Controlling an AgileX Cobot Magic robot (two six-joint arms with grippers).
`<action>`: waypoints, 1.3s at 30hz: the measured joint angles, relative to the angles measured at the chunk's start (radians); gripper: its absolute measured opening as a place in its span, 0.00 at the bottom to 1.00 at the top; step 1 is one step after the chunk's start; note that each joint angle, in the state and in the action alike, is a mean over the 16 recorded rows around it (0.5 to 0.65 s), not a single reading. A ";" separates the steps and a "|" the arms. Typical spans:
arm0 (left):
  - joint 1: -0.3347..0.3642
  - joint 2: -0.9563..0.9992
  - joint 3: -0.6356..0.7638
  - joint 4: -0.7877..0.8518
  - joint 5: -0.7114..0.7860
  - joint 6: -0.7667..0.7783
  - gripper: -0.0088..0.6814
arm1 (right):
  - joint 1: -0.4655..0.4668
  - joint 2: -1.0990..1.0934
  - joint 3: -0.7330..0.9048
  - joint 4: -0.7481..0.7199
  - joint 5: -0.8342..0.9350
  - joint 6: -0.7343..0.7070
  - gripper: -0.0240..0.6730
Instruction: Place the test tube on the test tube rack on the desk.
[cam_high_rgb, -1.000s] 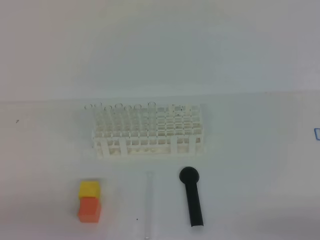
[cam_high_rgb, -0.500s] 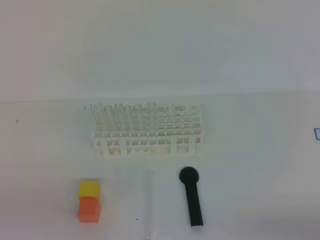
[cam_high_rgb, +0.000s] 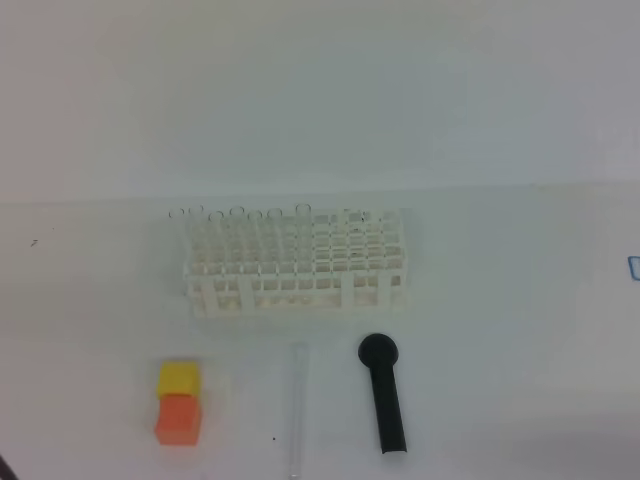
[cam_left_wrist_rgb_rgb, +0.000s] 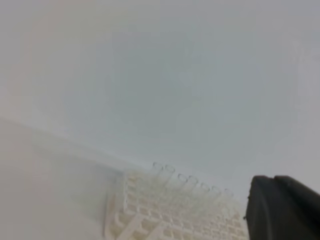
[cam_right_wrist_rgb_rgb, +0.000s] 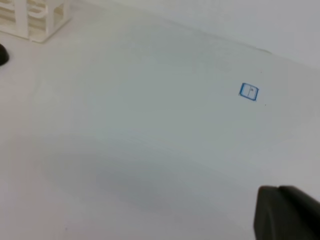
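The test tube (cam_high_rgb: 297, 405), clear and thin, lies flat on the white desk (cam_high_rgb: 500, 400) in front of the rack, its open rim toward the rack. The white lattice test tube rack (cam_high_rgb: 298, 265) stands at the middle, with several clear tubes (cam_high_rgb: 238, 213) upright in its back left holes. The rack also shows in the left wrist view (cam_left_wrist_rgb_rgb: 170, 212), and its corner shows in the right wrist view (cam_right_wrist_rgb_rgb: 30, 20). Only a dark part of my left gripper (cam_left_wrist_rgb_rgb: 285, 210) and of my right gripper (cam_right_wrist_rgb_rgb: 287, 212) shows, each far from the tube. Their jaws are hidden.
A black round-headed stick (cam_high_rgb: 383, 395) lies just right of the tube. A yellow block behind an orange block (cam_high_rgb: 179, 402) stands to its left. A small blue square mark (cam_right_wrist_rgb_rgb: 248, 91) is on the desk at the right. A dark sliver (cam_high_rgb: 4, 468) sits in the bottom left corner.
A small dark sliver has come into the bottom left corner of the exterior view. The tube, rack, stick and blocks have not moved.
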 joint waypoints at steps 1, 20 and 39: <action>0.000 0.018 -0.013 -0.004 0.016 0.010 0.01 | 0.000 0.000 0.000 -0.001 0.000 -0.001 0.03; 0.000 0.132 -0.155 -0.187 0.392 0.487 0.01 | 0.000 0.000 0.008 -0.028 -0.179 0.007 0.03; -0.002 0.482 -0.487 -0.223 0.747 0.515 0.01 | 0.000 0.041 -0.125 0.270 -0.400 0.352 0.03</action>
